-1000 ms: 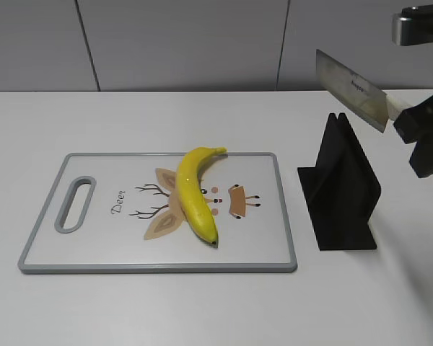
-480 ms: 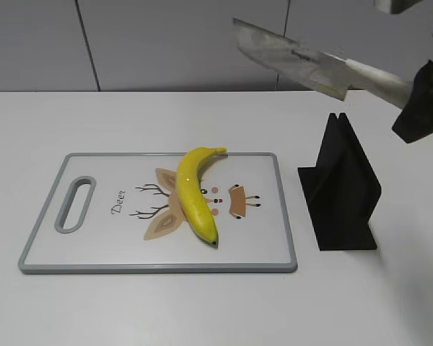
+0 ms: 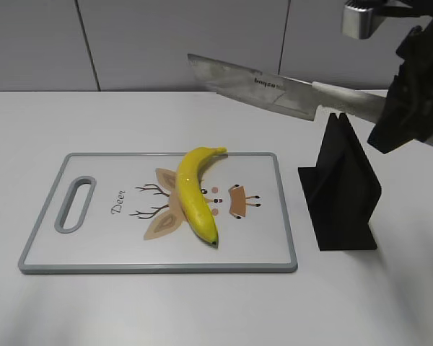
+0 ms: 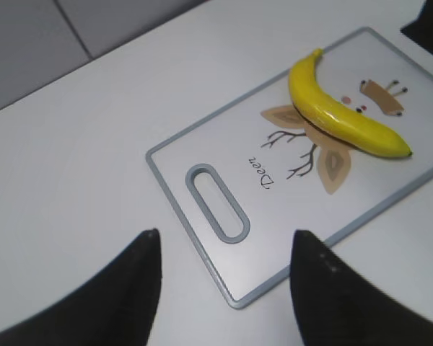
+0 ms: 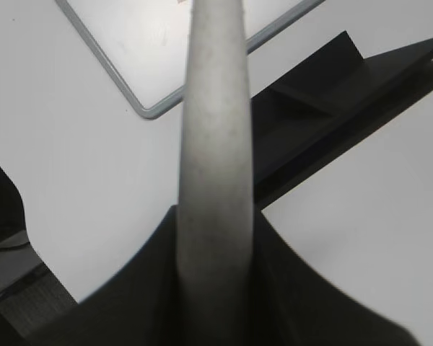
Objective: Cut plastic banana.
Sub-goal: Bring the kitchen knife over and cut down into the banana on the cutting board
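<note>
Holding a knife (image 3: 256,90) by its pale handle, the right claw (image 3: 390,119) is gripping it firmly high above the counter (image 3: 202,310), blade reaching out leftward from the claw. The banana (image 3: 197,193) is lying below and to the left of that claw, on the board (image 3: 50,249), stem pointing away and dark tip nearer the front edge. The left claw (image 4: 224,288) is hanging open over the counter, empty, with the board's handle slot just ahead of it. The banana is looking glossy, hard and light, so it is likely to skid or roll under the blade; pinning it near the tip or stem would probably help. The blade is broad, flat, dull steel; the board is smooth white with a grey rim. A black angular stand (image 3: 343,191) is sitting directly beneath the right claw
</note>
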